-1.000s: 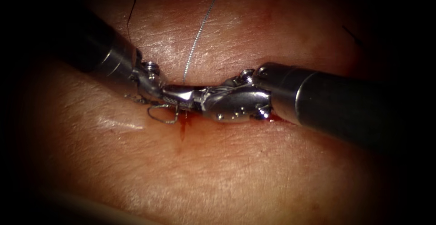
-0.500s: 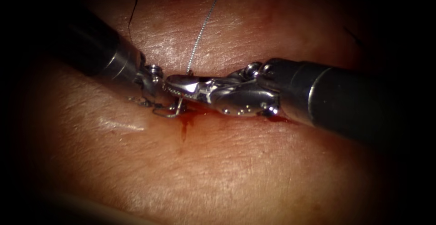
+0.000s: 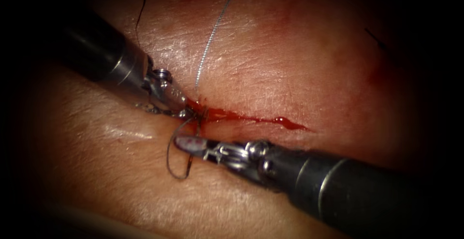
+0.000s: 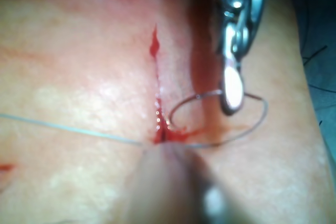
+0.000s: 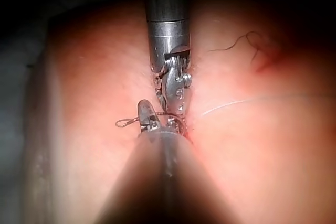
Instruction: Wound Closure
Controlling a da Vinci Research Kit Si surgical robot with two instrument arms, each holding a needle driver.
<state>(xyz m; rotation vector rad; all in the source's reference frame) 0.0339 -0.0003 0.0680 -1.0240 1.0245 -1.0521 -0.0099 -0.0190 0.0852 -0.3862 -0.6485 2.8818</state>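
The cut [image 3: 251,119] runs across the tissue [image 3: 270,60], lined with red fluid. My left tool [image 3: 183,109] rests its tip at the cut's left end, where the threads meet, and its jaws look shut on the thread there. Just below the cut, my right tool [image 3: 186,144] has its jaws shut on a dark thread loop [image 3: 173,169] that hangs from the cut's left end. A pale thread [image 3: 212,31] rises from that end toward the top. The left wrist view has the right tool [image 4: 232,95] at the top of the loop [image 4: 257,124]. The right wrist view has both the left tool [image 5: 176,111] and the right tool [image 5: 147,119].
Dark cut thread ends [image 3: 140,7] lie on the tissue at the upper left, and another [image 3: 374,37] at the upper right. A red fluid streak [image 3: 285,121] trails along the cut to the right. The right tool's shaft [image 3: 348,190] crosses the lower right.
My right tool has moved off the cut, down and to the left, uncovering it. The thread loop has been drawn longer below the cut. The left tool has stayed in place.
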